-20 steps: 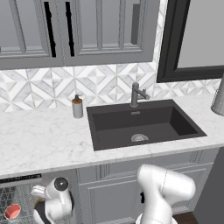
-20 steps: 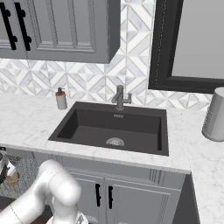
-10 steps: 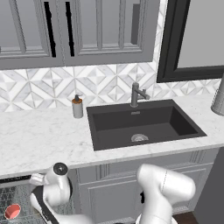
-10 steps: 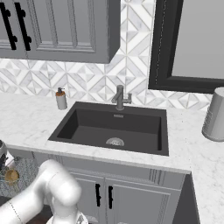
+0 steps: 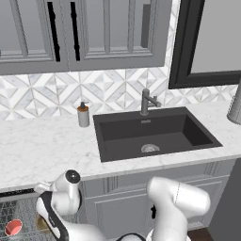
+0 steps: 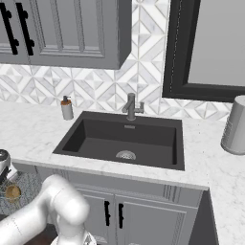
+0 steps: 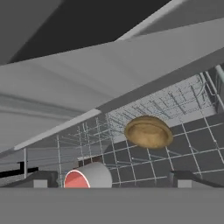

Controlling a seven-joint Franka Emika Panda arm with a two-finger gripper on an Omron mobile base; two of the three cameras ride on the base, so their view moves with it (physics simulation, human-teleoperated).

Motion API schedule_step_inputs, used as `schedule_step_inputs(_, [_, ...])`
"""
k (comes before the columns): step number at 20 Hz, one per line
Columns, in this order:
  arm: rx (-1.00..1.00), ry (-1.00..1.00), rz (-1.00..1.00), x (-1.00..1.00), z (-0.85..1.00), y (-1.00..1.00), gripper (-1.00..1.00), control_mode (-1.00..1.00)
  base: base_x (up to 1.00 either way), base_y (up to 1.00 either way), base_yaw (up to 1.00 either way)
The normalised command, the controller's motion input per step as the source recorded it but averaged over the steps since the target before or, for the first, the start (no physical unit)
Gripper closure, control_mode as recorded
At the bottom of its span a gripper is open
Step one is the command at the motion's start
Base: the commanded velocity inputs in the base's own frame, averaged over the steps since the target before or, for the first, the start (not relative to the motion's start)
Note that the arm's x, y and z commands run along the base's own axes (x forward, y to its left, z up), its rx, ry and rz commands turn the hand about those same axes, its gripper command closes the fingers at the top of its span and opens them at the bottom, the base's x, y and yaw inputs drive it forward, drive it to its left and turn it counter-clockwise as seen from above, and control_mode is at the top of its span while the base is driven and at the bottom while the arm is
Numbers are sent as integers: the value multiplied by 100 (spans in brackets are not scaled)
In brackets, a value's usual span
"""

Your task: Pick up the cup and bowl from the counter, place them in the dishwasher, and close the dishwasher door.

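The small grey cup with salmon-red inside (image 7: 85,177) and the shallow brown wooden bowl (image 7: 148,131) lie in the dishwasher's wire rack (image 7: 183,105). The gripper (image 7: 109,181) is wide open and holds nothing. The door seems out of sight; withdraw upward clear of the rack before closing it.

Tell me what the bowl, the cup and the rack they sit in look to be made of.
The bowl looks wooden: matte golden-brown with a faint mottled grain, though a render leaves that open. The cup looks like glazed ceramic or plastic: smooth light grey outside, salmon-red inside, no texture. The rack looks like coated metal wire: thin grey rods crossing in a grid.
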Motion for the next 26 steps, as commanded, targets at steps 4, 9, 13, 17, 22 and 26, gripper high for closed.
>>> schedule_step_inputs(4, [0, 0, 0, -6, 0, -4, -100, -100, 0, 0, 0])
schedule_step_inputs(9, [1, 0, 2, -47, 12, -4, -100, -100, 0, 0, 0])
schedule_step_inputs(13, [-1, -1, 0, -64, 57, 0, -100, -100, 0, 0, 0])
schedule_step_inputs(17, [-7, -3, 0, -65, 83, 0, -100, -100, 0, 0, 0])
schedule_step_inputs(22, [-5, -6, 0, -68, 68, -1, -100, -100, 0, 0, 0])
schedule_step_inputs(26, [-1, -7, 0, -71, 56, -15, -100, -100, 0, 0, 0])
